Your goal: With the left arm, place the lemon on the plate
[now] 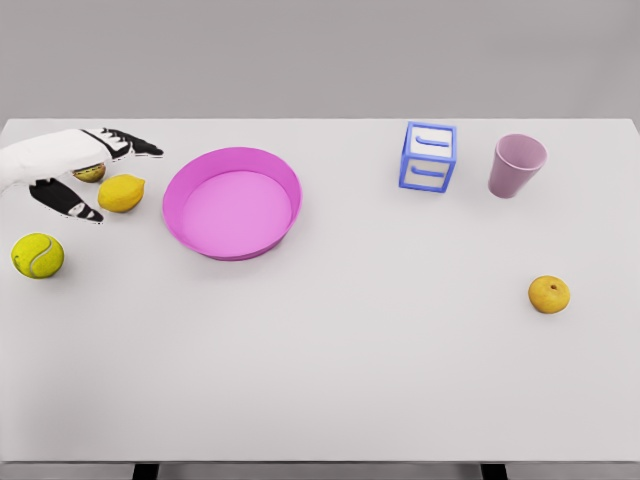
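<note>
On the far left of the white table (330, 370), the left hand (75, 170) reaches in from the picture's left edge, its white palm and black-tipped fingers (135, 145) spread apart around nothing, the thumb (80, 210) pointing down toward the near side. Just beside the hand, between the thumb and the upper fingers, lies the lemon (121, 193), resting on the table and not lifted; whether a finger actually touches it cannot be told. Partly hidden under the hand sits another small yellowish round thing (90, 174), too covered to name. Nearer the front edge, a little apart from the hand, is a yellow-green tennis ball (37, 255). Right of the lemon, close but not touching, stands the pink plate (232, 160), a shallow round dish with a raised rim and nothing in it. Well apart on the right half of the table are a blue and white open-framed cube (429, 157), a pale purple cup (517, 165) standing upright beside it, and an orange (549, 294) nearer the front.
</note>
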Controlling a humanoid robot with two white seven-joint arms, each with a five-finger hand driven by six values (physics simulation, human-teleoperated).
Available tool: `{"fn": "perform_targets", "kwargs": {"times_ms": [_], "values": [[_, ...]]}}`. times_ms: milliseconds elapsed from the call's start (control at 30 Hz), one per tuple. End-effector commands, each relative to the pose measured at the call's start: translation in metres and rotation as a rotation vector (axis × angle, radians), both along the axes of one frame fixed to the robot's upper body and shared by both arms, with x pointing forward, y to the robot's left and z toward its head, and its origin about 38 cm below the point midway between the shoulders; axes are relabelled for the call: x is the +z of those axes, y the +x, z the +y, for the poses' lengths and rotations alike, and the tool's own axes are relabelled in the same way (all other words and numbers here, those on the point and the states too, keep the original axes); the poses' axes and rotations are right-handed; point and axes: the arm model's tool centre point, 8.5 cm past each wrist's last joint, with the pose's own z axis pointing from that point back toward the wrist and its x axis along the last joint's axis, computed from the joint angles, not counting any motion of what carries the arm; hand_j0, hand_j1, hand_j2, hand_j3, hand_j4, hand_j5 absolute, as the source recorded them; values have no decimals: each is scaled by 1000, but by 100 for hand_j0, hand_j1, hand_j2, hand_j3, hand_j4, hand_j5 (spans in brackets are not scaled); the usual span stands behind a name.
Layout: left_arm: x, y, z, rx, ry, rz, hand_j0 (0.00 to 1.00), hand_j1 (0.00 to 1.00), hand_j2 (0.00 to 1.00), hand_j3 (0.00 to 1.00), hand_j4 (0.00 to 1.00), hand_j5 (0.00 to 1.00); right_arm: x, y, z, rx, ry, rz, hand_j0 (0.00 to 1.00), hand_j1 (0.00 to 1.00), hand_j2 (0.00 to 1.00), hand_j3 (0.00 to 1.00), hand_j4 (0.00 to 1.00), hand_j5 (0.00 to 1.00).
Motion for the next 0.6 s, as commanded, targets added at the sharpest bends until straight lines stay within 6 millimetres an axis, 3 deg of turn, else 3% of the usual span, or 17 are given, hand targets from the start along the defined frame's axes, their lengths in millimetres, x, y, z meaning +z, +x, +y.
{"fn": "perform_targets", "kwargs": {"times_ms": [0,433,567], "values": [[-11,2,4,17,2,36,100,100,100,100,100,100,0,0,0,0,1,1,100,100,100,100,100,100],[-28,20,12,73,19,86,100,100,100,100,100,100,0,0,0,0,1,1,100,100,100,100,100,100],[-34,34,15,116,38,94,100,100,100,100,100,100,0,0,0,0,1,1,100,100,100,100,100,100]]}}
